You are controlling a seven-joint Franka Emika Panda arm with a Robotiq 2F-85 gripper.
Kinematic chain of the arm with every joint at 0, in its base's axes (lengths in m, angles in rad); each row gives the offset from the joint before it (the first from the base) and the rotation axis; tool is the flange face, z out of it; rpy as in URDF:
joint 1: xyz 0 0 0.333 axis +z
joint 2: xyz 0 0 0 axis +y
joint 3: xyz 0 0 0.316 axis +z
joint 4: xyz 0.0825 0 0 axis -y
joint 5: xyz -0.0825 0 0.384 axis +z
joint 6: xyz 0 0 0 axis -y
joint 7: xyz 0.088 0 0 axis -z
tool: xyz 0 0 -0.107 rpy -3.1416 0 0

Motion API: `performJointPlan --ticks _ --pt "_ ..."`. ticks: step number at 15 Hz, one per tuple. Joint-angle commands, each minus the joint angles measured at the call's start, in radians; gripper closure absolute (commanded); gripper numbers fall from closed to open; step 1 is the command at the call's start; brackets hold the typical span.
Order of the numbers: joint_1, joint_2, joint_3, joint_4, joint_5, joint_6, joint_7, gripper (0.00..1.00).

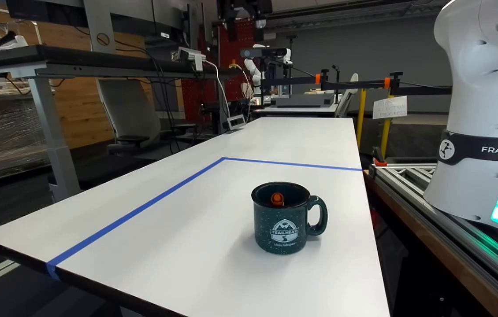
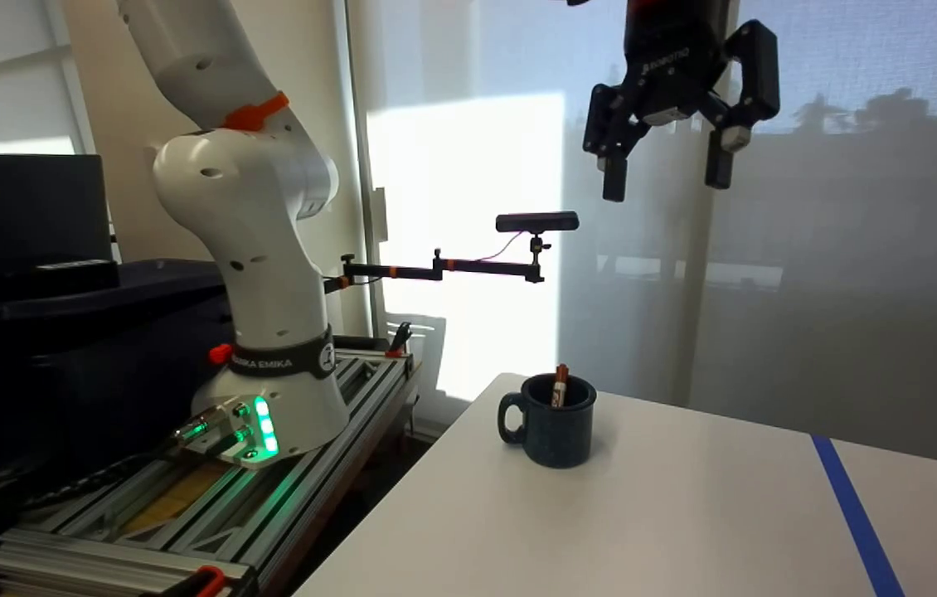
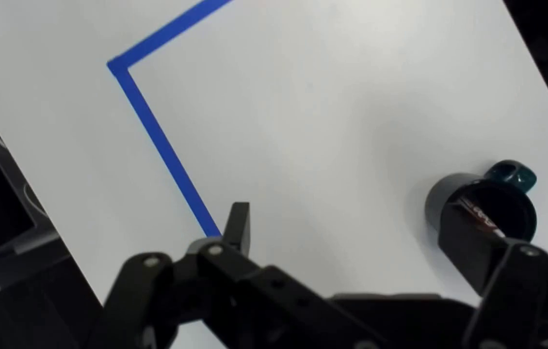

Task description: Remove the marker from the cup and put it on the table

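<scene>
In an exterior view, the marker (image 1: 277, 199) shows as an orange end inside the cup (image 1: 282, 233), right of centre in the lower half of the frame. It should prove light, stiff and hard to break, though a smooth barrel could slip. The counter (image 1: 178, 246), white and apparently smooth, bears a corner of blue tape (image 1: 143, 208); a round marker might roll there. A chair (image 1: 128, 108) stands at left, the arm (image 1: 487, 101) at far right.

In an exterior view, the marker leans in the cup, below centre, its end poking above the rim; that end seems the best place to take hold. The end effector (image 2: 667, 192) hangs at upper right, fingers (image 2: 614, 181) spread wide with nothing between them, well above the counter and apart from the cup. A partly sunlit shade (image 2: 468, 182) hangs behind; a laptop (image 2: 29, 220) sits at far left.

In the wrist view, the fingers stand far apart along the bottom. The one at right hides part of the cup and marker; lettering shows on the barrel, slanting in the cup's mouth at lower right. The tape's corner sits at upper left.
</scene>
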Motion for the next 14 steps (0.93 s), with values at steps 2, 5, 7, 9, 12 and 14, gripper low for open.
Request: performJointPlan --ticks 2,5,7,9,12,14 --pt "-0.002 -0.006 0.025 -0.022 0.078 0.056 -0.057 0.0" --pt "0.01 -0.03 0.025 -0.051 0.113 0.081 -0.093 0.0" --pt "0.007 -0.049 -0.005 -0.095 0.131 0.139 -0.141 0.0" --pt "0.017 -0.061 -0.045 -0.152 0.182 0.247 -0.227 0.0" --pt "0.04 -0.061 -0.09 -0.233 0.289 0.418 -0.378 0.0" --pt "0.068 -0.069 -0.111 -0.276 0.379 0.482 -0.489 0.0"
